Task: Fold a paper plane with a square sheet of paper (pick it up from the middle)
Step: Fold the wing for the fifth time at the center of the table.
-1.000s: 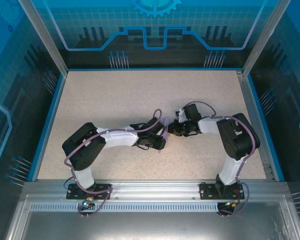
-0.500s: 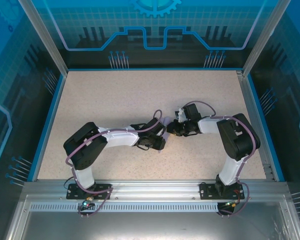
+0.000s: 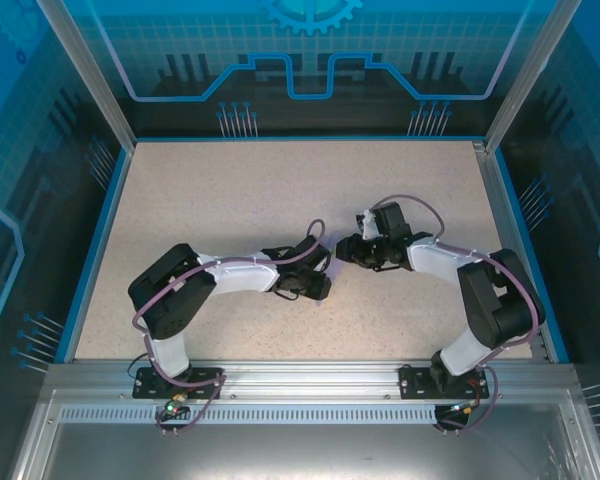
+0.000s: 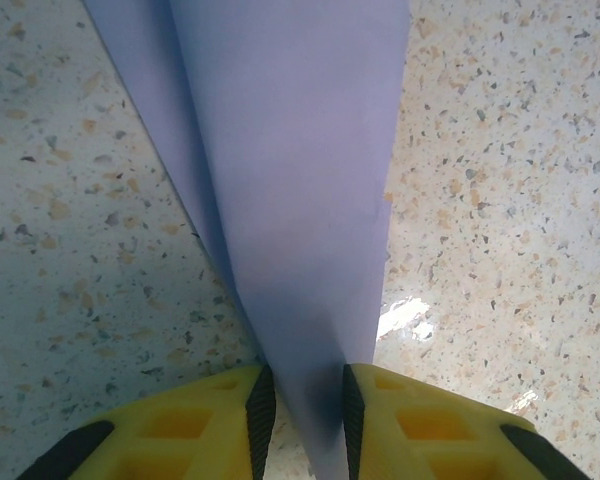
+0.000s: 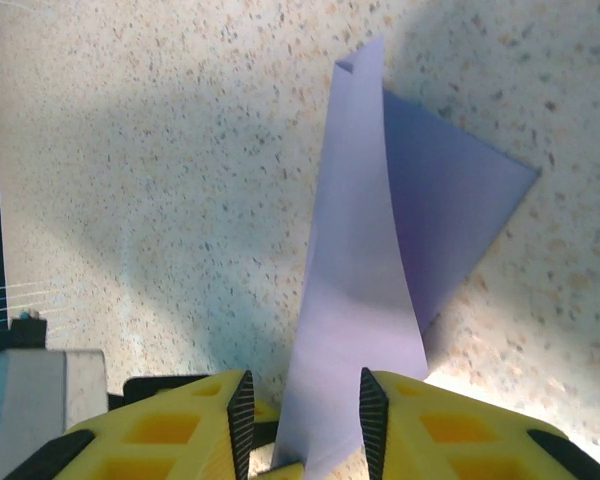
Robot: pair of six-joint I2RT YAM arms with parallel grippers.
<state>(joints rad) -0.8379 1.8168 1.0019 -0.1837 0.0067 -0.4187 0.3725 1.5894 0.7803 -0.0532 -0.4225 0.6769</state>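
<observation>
roughly mid-task, judged from the paper's shape. both arms meet near the centre of the table in the top view, wrists facing each other, close together.

lavender paper: no longer a flat square. left wrist view shows it as a long wedge, wide at the top of the frame, narrowing toward the bottom centre, with one crease line running down its left side. right wrist view shows two layers: a tall strip rising up the middle of the frame and a darker triangular flap lying to its right, low against the table.

left gripper: jaws narrow, pads on both sides of the paper's thin end. not gripping it.

right gripper: jaws set apart with the strip passing between them. a sliver of gap shows at the left pad; the right pad looks close to or on the paper. cannot tell whether it grips.

done, by my reading: sheet picked up, at least one fold made, layers doubled.

left: no pointed nose, no centre keel with two narrow wings visible. the dart shape is not yet there, so nose folds, wing folds and creasing remain.

risk: thin sheet loose at one end may twist or slip.
</observation>
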